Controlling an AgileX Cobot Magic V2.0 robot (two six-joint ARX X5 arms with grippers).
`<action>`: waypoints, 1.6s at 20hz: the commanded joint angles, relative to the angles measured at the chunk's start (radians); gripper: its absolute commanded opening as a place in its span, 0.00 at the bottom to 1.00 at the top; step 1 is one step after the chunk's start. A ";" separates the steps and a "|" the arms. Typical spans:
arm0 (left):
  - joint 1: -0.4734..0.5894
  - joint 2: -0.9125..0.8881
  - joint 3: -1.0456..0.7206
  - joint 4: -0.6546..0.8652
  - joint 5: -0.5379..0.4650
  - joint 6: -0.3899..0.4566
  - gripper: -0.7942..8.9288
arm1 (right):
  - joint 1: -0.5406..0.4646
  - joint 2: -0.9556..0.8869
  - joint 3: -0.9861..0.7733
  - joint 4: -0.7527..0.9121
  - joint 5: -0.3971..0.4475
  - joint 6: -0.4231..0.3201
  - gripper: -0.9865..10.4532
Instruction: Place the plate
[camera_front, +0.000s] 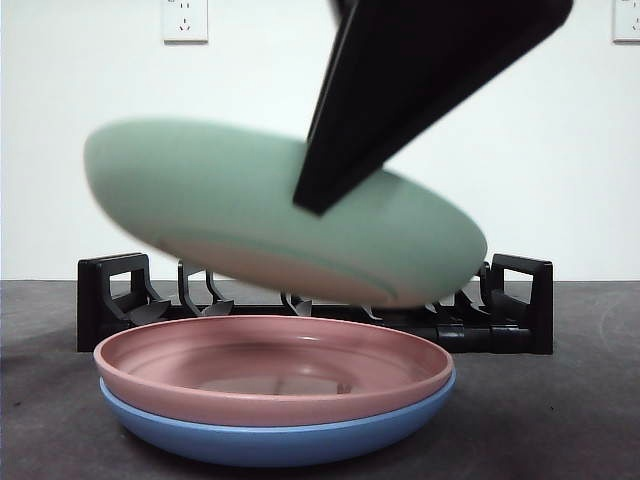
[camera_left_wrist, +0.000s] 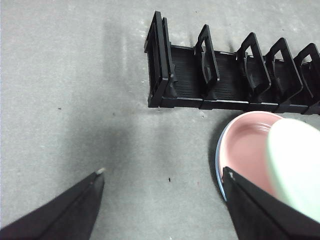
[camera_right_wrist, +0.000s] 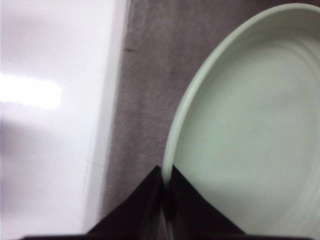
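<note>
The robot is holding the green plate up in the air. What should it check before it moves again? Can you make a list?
1. Grip: right gripper pinches the green plate by its rim: ok.
2. Plate level: it hangs tilted in the air: not ok if it should be flat.
3. Clear of the stack: green plate floats above the pink plate, apart: ok.
4. Stack steady: pink plate sits nested in the blue plate: ok.
5. Rack slots free: the ones visible look empty: ok.
6. Left gripper out of the way: open, holding nothing: ok.

Green plate tilted, airborne above pink plate.
</note>
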 joint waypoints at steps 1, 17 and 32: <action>0.000 0.005 0.019 0.011 -0.006 0.002 0.47 | 0.013 0.060 0.044 -0.021 -0.010 -0.016 0.10; 0.000 0.005 0.019 0.008 -0.006 0.008 0.47 | 0.012 0.258 0.095 0.001 0.008 -0.032 0.19; 0.000 0.006 0.019 0.014 -0.006 0.007 0.47 | -0.335 0.183 0.181 0.145 0.110 0.240 0.32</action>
